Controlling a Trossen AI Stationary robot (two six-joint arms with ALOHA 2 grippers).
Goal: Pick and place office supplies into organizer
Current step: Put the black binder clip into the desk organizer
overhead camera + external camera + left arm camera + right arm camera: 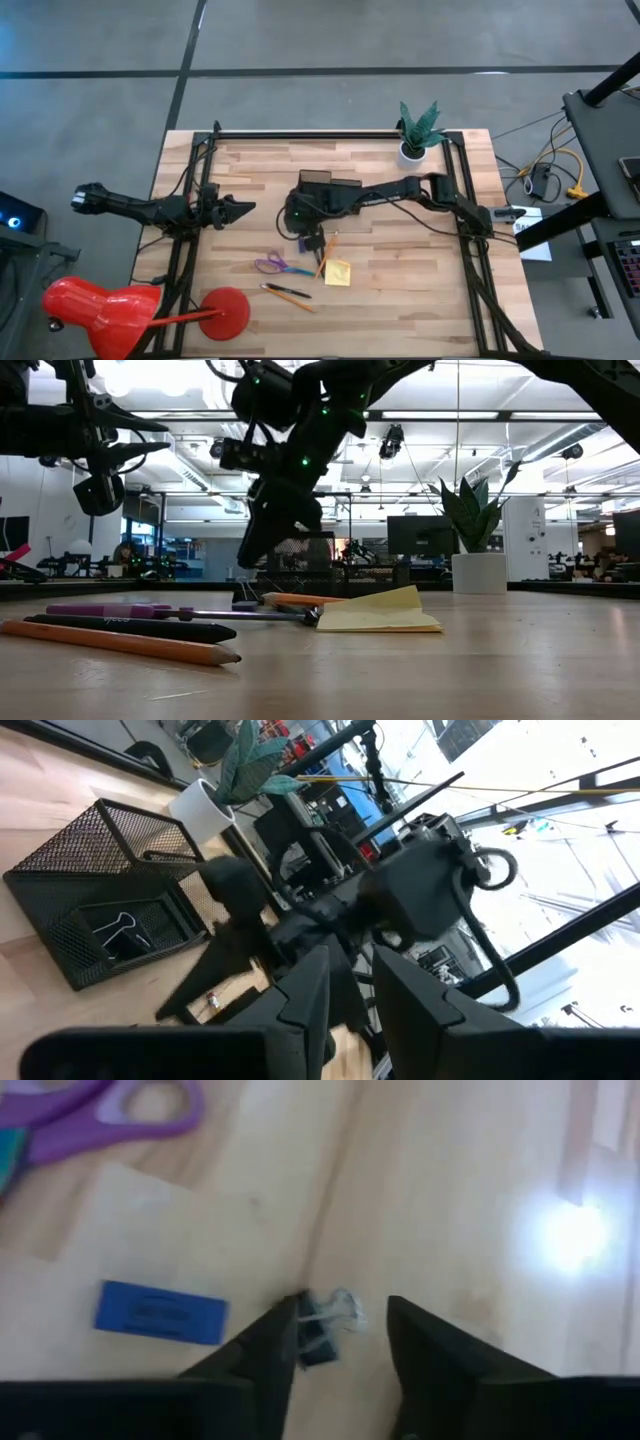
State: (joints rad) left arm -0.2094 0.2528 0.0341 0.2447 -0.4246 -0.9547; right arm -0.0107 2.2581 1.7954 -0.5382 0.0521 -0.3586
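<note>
Black metal, a small binder clip (322,1330) lies on the worktop (450,1200) between the parted fingers of the right pincer (340,1342), nearer one finger. Were they closed off-centre, it could be skidded aside. The organizer (325,186) stands near.
</note>
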